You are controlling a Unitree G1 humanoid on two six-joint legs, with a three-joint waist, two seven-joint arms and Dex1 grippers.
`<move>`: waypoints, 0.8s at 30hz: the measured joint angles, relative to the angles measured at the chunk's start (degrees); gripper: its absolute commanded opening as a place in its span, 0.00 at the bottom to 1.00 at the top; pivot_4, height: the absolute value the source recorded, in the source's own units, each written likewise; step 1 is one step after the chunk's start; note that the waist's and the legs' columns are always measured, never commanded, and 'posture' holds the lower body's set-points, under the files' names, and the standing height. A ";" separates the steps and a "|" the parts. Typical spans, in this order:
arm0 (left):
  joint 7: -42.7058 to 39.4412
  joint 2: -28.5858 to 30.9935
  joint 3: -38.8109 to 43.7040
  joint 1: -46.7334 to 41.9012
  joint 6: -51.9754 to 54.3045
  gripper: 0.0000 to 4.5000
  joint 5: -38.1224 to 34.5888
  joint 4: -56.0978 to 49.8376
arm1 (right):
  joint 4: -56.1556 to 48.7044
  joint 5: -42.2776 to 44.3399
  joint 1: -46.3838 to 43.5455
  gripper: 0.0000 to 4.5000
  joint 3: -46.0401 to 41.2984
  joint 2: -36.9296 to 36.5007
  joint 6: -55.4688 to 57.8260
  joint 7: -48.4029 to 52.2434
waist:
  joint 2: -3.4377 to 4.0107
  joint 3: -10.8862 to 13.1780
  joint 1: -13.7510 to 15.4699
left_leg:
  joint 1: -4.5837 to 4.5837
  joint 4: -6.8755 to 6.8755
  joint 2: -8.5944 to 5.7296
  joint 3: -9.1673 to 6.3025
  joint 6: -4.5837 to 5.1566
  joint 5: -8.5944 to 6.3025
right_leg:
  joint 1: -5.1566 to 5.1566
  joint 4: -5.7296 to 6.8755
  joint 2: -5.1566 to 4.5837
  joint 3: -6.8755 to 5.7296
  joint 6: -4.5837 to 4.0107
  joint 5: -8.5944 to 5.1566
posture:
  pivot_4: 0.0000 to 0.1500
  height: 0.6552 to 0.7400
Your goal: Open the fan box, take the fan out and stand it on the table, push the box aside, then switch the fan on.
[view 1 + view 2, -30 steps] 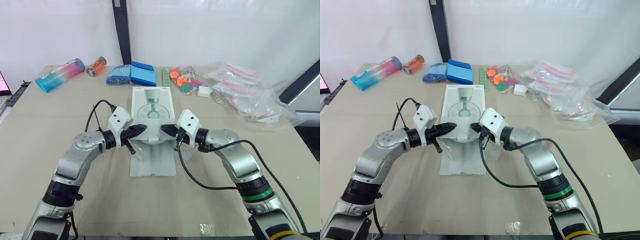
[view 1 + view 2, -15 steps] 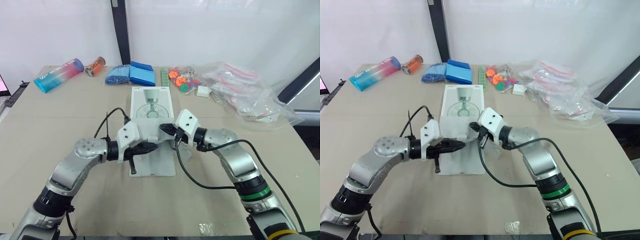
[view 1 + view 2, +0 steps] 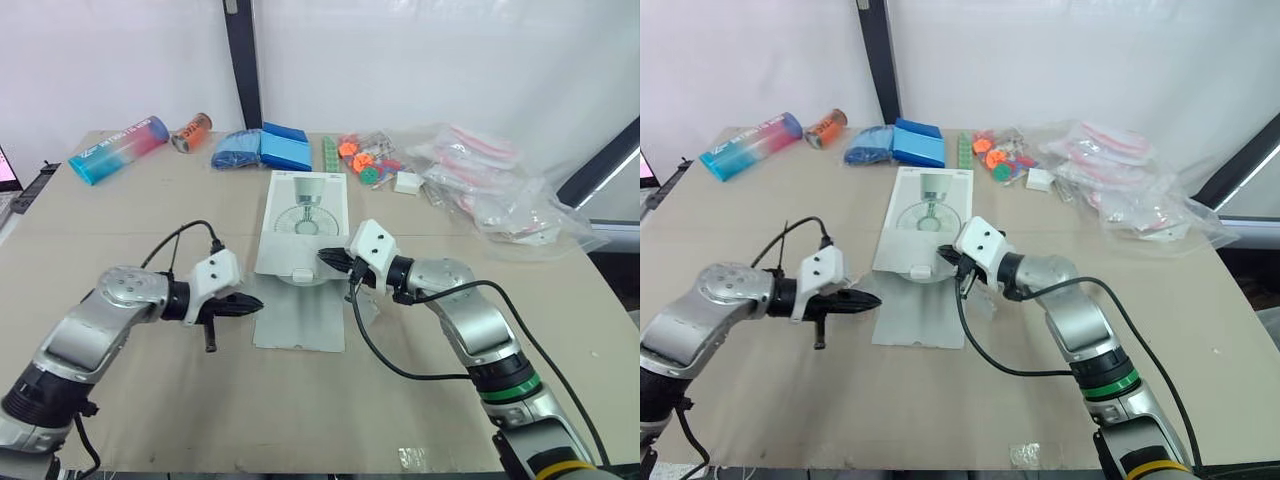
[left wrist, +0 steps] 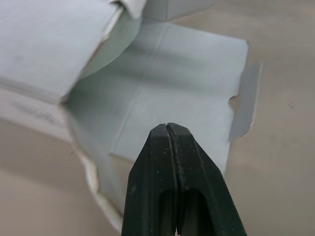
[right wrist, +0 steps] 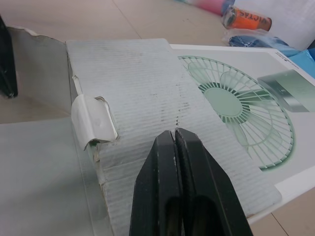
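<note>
The white fan box (image 3: 301, 215) lies flat in the middle of the table, a fan printed on its top. Its near end flap (image 3: 300, 318) is folded out flat on the table toward me. My left gripper (image 3: 256, 303) is shut and empty, low over the table at the flap's left edge; the left wrist view has its fingertips (image 4: 170, 129) just short of the flap (image 4: 177, 83). My right gripper (image 3: 323, 257) is shut and empty, its tips on the box's near right corner. In the right wrist view those fingertips (image 5: 174, 133) rest on the box top (image 5: 147, 93), next to a small white tab (image 5: 94, 123).
Along the far edge lie a pink-and-blue bottle (image 3: 120, 150), an orange can (image 3: 192, 131), blue packets (image 3: 262, 150), colourful toys (image 3: 362, 160), a small white box (image 3: 407, 183) and plastic bags (image 3: 500, 190). A black post (image 3: 243, 60) stands behind the table.
My left gripper has drawn back to the left and toward me, away from the box mouth. The box's near end has swung slightly left. The right gripper has barely moved.
</note>
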 measured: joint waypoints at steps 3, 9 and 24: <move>0.34 0.07 1.84 -0.04 -0.09 0.00 0.07 2.22 | 0.00 -0.06 0.08 0.01 -0.02 0.00 0.00 -0.01 | 0.00 0.00 0.01 | 0.01 0.00 0.00 0.00 0.00 0.00 | 0.00 0.00 0.00 0.00 0.00 0.00 | 1.00 1.00; 7.90 -2.87 5.12 -1.37 -2.25 0.00 3.27 8.99 | -0.13 -0.08 0.20 0.01 -0.06 0.03 0.11 -0.02 | 0.00 0.00 0.03 | -0.01 0.00 -0.01 -0.01 0.00 0.00 | 0.00 0.01 -0.03 -0.01 0.00 0.00 | 1.00 1.00; 26.79 -21.96 6.23 -2.51 -2.34 0.00 6.57 11.97 | -2.41 -0.08 0.71 0.01 -0.02 1.45 3.48 -0.56 | -0.06 -0.02 0.06 | -0.03 0.01 -0.01 -0.02 -0.01 0.00 | -0.05 0.04 -0.09 -0.04 -0.05 0.06 | 1.00 1.00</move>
